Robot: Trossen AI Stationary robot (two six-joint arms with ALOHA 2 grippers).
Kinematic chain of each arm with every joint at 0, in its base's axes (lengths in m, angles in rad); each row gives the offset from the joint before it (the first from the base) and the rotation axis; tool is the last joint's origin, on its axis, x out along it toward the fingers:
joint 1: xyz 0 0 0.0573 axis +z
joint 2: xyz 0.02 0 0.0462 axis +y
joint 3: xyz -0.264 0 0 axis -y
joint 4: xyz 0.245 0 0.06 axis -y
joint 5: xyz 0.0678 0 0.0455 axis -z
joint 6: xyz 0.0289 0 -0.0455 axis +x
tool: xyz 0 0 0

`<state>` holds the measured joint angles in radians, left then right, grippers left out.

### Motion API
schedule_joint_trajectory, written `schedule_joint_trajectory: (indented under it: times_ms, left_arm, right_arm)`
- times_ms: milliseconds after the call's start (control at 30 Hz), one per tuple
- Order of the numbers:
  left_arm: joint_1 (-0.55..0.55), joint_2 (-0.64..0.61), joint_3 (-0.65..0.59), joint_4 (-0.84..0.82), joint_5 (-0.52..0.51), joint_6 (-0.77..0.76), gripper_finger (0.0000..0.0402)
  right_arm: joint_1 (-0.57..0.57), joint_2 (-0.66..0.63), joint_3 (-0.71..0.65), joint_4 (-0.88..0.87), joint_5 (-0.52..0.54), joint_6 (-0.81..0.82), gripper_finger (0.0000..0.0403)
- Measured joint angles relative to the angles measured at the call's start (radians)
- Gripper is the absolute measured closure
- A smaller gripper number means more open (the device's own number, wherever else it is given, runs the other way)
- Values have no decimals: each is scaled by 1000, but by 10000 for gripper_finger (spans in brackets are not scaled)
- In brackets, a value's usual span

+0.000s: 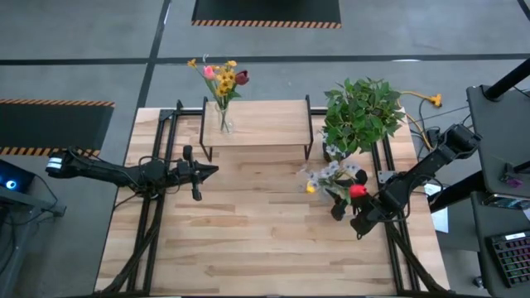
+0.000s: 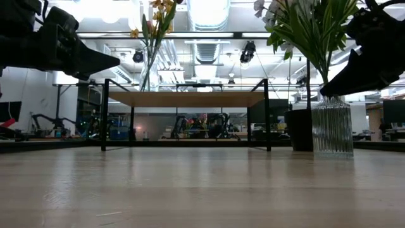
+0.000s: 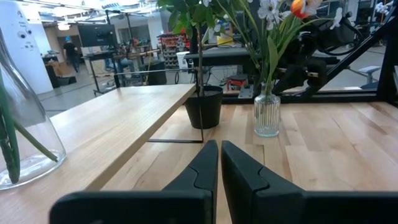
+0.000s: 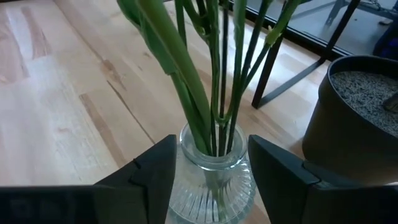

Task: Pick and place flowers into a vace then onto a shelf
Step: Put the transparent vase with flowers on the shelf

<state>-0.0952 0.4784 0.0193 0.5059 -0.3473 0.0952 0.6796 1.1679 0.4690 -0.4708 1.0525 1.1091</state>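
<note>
Right wrist view places the right end effector (image 4: 208, 171) astride a ribbed glass vase (image 4: 210, 180), one dark finger on each side of the neck and the jaws about half open; whether the pads touch the glass cannot be told. Green stems of the flowers (image 4: 214, 74) rise from the vase mouth between the fingers, so the long axis of vase and bouquet is upright and runs across the line of closure. In the high view this bouquet (image 1: 333, 175) stands on the desk (image 1: 248, 240) just in front of a bushy potted plant (image 1: 361, 114), with the right end effector (image 1: 358, 217) at its near side. The shelf (image 1: 261, 122), a low wood-topped rack on thin black legs, lies toward the far left of that vase, and a second vase of yellow, pink and maroon flowers (image 1: 222, 81) already stands at its left end. The left end effector (image 1: 207, 171), fingers pressed together and holding nothing, waits above the desk in front of the shelf, well apart from the ribbed vase; the right arm is clearly the nearer. Judged from this, the coming move needs a firm closure on the neck, then a lift clear of the shelf top. The desk is pale planked wood; beyond it the low view shows a bright workshop hall.
</note>
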Motion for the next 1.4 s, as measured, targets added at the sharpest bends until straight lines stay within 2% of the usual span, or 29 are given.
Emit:
schedule_joint_trajectory:
  times_ms: [167, 500, 733, 1000, 1167, 1400]
  left_arm:
    - [0, 0, 0, -2, 0, 0, 398]
    - [0, 0, 0, -2, 0, 0, 398]
    - [0, 0, 0, -2, 0, 0, 398]
    - [0, 0, 0, -2, 0, 0, 398]
    - [0, 0, 0, -2, 0, 0, 398]
    - [0, 0, 0, -2, 0, 0, 398]
  right_arm:
    - [0, 0, -2, 1, 4, 0, 228]
    - [0, -1, -21, 9, 14, 38, 291]
    - [1, -1, -20, 11, 24, 63, 289]
    - [0, -2, 20, 93, -20, 43, 295]
    - [1, -2, 62, 154, -64, -67, 295]
    - [0, -2, 138, 247, -67, -286, 295]
